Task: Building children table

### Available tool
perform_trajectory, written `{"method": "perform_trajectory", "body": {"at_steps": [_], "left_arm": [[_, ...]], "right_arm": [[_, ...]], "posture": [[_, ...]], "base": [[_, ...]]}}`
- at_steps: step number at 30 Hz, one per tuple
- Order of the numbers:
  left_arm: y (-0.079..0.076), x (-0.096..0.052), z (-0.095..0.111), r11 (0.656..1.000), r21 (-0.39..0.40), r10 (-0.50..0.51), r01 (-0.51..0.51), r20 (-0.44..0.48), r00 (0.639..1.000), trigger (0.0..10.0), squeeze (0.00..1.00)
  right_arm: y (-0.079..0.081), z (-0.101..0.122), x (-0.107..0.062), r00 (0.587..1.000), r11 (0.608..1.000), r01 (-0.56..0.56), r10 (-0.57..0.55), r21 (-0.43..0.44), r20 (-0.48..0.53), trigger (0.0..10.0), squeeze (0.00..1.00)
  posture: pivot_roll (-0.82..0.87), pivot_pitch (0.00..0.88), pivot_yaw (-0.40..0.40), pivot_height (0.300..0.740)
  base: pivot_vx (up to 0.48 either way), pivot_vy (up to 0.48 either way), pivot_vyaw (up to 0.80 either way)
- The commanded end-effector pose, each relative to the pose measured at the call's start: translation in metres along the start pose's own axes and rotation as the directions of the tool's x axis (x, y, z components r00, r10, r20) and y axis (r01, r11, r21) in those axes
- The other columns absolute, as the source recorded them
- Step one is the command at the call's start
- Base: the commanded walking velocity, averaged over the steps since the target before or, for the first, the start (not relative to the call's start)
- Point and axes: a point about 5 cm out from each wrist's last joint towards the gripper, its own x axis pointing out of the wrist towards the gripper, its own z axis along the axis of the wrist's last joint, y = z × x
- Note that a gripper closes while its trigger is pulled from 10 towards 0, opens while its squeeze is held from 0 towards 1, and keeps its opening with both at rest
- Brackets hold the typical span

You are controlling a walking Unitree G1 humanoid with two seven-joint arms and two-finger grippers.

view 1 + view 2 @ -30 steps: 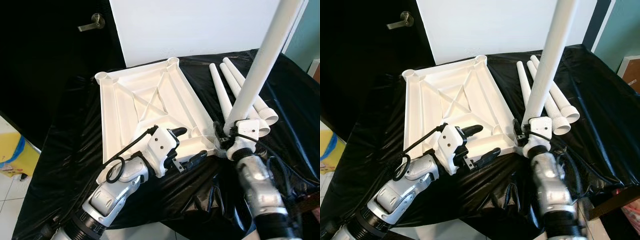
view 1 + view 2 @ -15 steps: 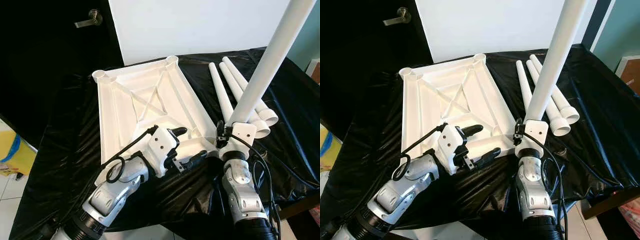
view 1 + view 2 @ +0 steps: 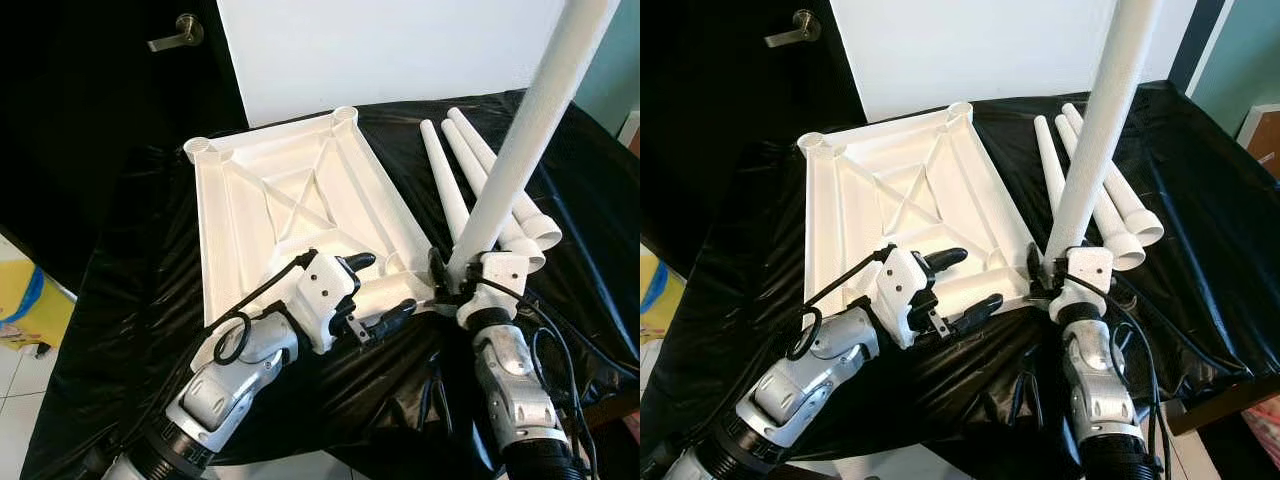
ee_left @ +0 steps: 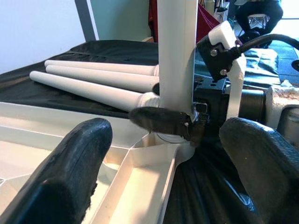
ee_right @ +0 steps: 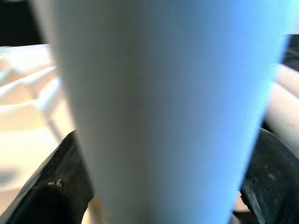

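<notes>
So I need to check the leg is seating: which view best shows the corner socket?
The left wrist view: the corner socket sits close, with the upright leg entering it. The eye views show it small beside the right gripper; the right wrist view blurs.

Tabletop [image 3: 290, 200] left of right pincer [image 3: 452, 280]: white moulded plastic, smooth, slight sheen. Leg [image 3: 520, 140] clamped in it and spare legs [image 3: 470, 170] beyond: same white plastic, matt. Bench [image 3: 140, 300] cover: black sheeting, glossy, wrinkled. Left pincer [image 3: 385, 287] fingers [image 4: 79, 158]: black, matt, rough-textured
</notes>
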Motion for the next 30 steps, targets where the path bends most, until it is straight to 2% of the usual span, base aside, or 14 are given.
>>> {"method": "perform_trajectory", "body": {"at_steps": [1,6,7,8,11,14,16,17,24,26,30], "left_arm": [[-0.008,0.0,-0.003,0.985,0.009,-0.174,0.175,-0.015,0.985,10.0,0.0],[-0.009,0.0,-0.003,0.984,0.009,-0.178,0.178,-0.015,0.984,10.0,0.0],[-0.009,0.001,-0.004,0.984,0.009,-0.18,0.181,-0.016,0.983,10.0,0.0],[-0.009,0.001,-0.004,0.984,0.009,-0.18,0.181,-0.016,0.983,10.0,0.0],[-0.01,0.002,-0.005,0.982,0.008,-0.19,0.19,-0.03,0.981,10.0,0.0],[-0.011,0.002,-0.006,0.981,0.006,-0.194,0.195,-0.037,0.98,10.0,0.0],[-0.012,0.001,-0.01,0.979,0.007,-0.201,0.202,-0.067,0.977,10.0,0.0],[-0.013,0.001,-0.012,0.979,0.009,-0.202,0.204,-0.077,0.976,10.0,0.0],[-0.012,-0.001,-0.022,0.98,0.006,-0.195,0.198,-0.147,0.97,10.0,0.0],[-0.004,-0.001,-0.029,0.99,0.01,-0.137,0.142,-0.2,0.97,10.0,0.0],[0.002,-0.001,-0.032,0.994,0.02,-0.101,0.109,-0.228,0.968,10.0,0.0]], "right_arm": [[-0.002,0.002,0.003,0.995,0.995,-0.097,0.097,-0.007,0.0,10.0,0.0],[-0.004,0.002,0.005,0.986,0.986,-0.165,0.164,-0.035,-0.01,10.0,0.0],[-0.006,0.003,0.008,0.976,0.974,-0.219,0.219,-0.051,-0.02,10.0,0.0],[-0.006,0.003,0.008,0.976,0.974,-0.219,0.219,-0.051,-0.02,10.0,0.0],[-0.012,0.005,0.016,0.938,0.933,-0.346,0.343,-0.095,-0.055,10.0,0.0],[-0.013,0.005,0.018,0.928,0.923,-0.371,0.366,-0.104,-0.064,10.0,0.0],[-0.018,0.004,0.021,0.917,0.908,-0.399,0.391,-0.126,-0.08,4.7,0.0],[-0.02,0.004,0.022,0.913,0.904,-0.407,0.399,-0.13,-0.085,0.0,0.0],[-0.027,0.001,0.023,0.902,0.892,-0.429,0.414,-0.143,-0.124,0.0,0.0],[-0.031,-0.003,0.021,0.903,0.898,-0.421,0.403,-0.125,-0.147,0.0,0.0],[-0.033,-0.007,0.02,0.906,0.904,-0.413,0.395,-0.111,-0.153,0.0,0.0]], "posture": [[-0.17,0.023,0.069,0.74],[-0.17,0.021,0.071,0.74],[-0.17,0.019,0.07,0.74],[-0.17,0.019,0.07,0.74],[-0.17,0.015,0.069,0.74],[-0.16,0.014,0.069,0.74],[-0.16,0.014,0.069,0.74],[-0.16,0.014,0.069,0.74],[-0.16,0.02,0.062,0.74],[-0.16,0.021,0.061,0.74],[-0.16,0.023,0.062,0.74]], "base": [[0.0,0.0,0.0],[0.0,0.0,0.0],[0.0,0.0,0.0],[0.0,0.0,0.0],[0.0,0.0,0.0],[0.0,0.0,0.0],[0.0,0.0,0.0],[0.0,0.0,0.0],[0.0,0.0,0.0],[0.0,0.0,0.0],[0.0,0.0,0.0]]}}
